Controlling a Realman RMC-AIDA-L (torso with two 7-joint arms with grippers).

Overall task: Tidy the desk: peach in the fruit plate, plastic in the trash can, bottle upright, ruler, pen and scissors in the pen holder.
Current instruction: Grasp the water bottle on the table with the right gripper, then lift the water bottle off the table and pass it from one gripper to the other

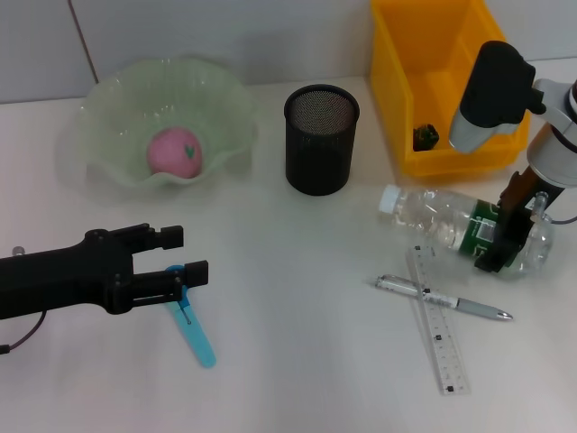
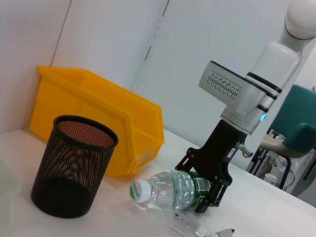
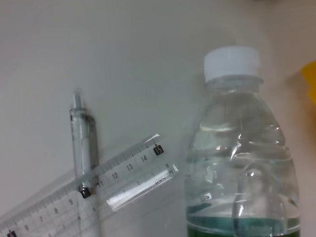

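The fingers of the right gripper [image 1: 501, 242] stand on both sides of the green label of the bottle [image 1: 451, 222] and appear clamped on it; the left wrist view shows the black jaws around the lower body of the bottle. The bottle lies on its side on the white desk [image 1: 297, 361], its white cap [image 1: 389, 199] toward the pen holder [image 1: 321, 139]. It is clear plastic, with water inside, and the surface looks smooth and a little soft.

The left gripper [image 1: 176, 262] hovers well above the handle end of the blue scissors [image 1: 191, 320]. Its two fingers are apart and hold nothing.

As for the progress, the peach [image 1: 176, 152] already sits in the fruit plate [image 1: 221, 108], so that step looks done. A small dark thing [image 1: 425, 136] lies in the yellow trash can [image 1: 401, 99]; it may be the plastic, but this cannot be told for sure. The bottle is not yet upright, which seems the step in hand. The ruler [image 1: 437, 320] and the pen [image 1: 444, 299] lie crossed on the desk just beside the bottle, the ruler on top of the pen. The scissors are on the desk too. In the left wrist view nothing stands up out of the black mesh holder, so three items are probably left.
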